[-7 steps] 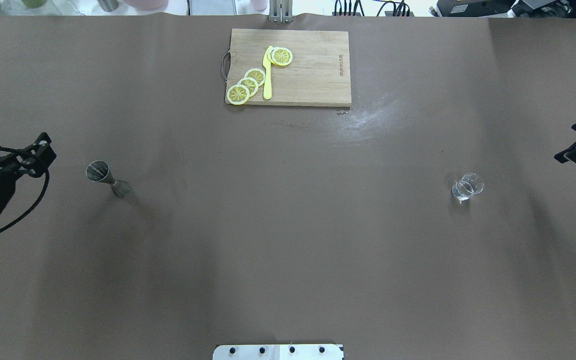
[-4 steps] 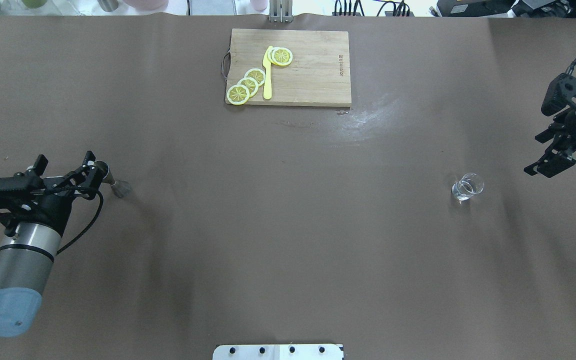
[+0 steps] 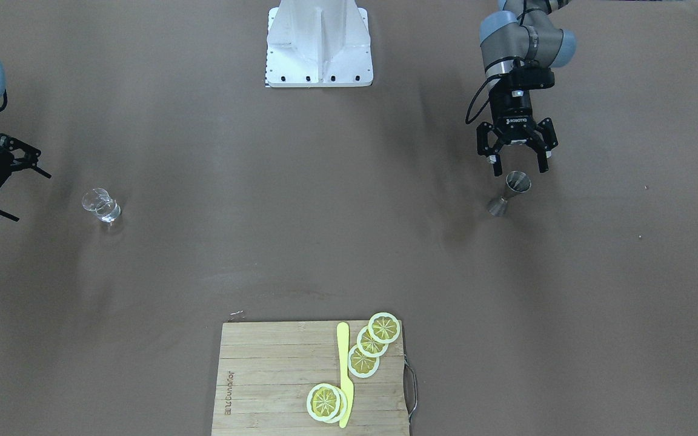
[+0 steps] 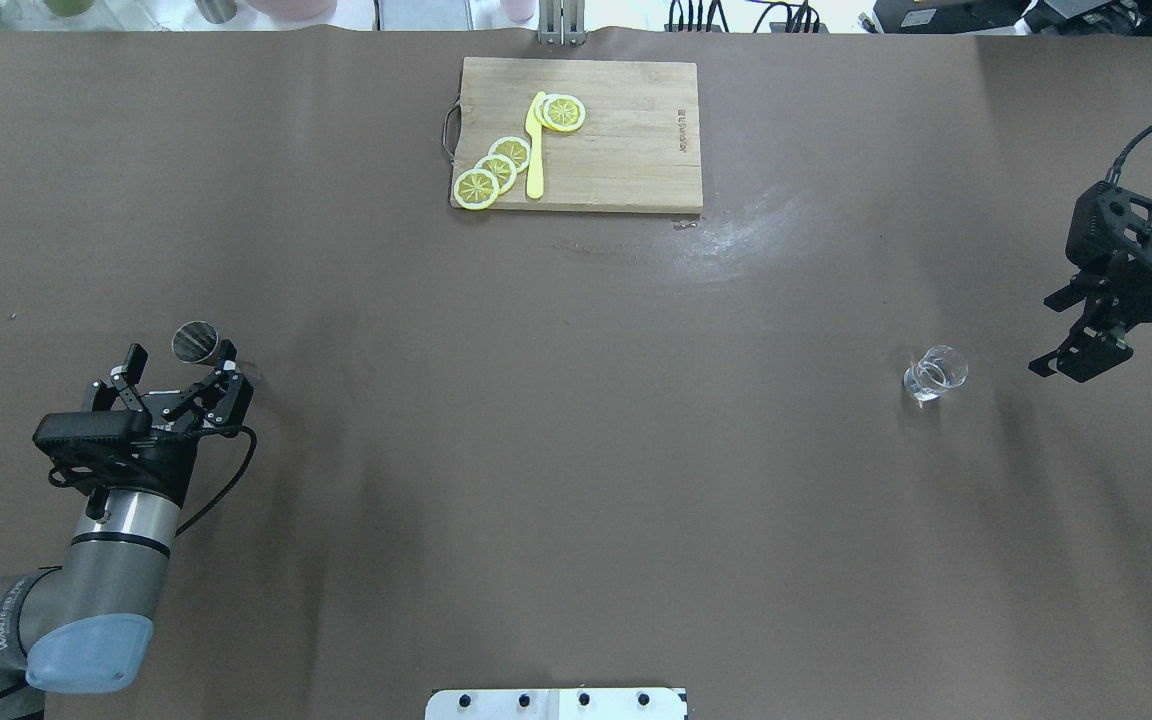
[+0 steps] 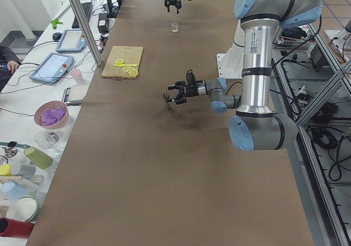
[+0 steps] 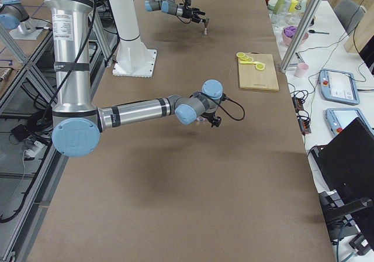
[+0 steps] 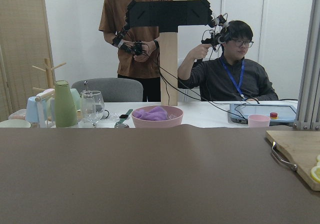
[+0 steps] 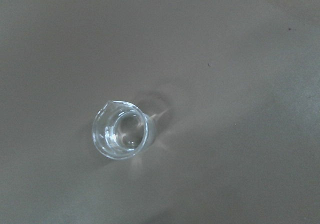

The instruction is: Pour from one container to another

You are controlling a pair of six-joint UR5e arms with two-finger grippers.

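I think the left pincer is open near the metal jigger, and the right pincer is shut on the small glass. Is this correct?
Not quite. The right pincer is open and apart from the small glass, as the exterior front-facing view shows. The left pincer is indeed open near the metal jigger.

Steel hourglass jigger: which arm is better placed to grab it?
Left: the left hand, open, sits at the jigger; the right hand is far off by the small clear glass.
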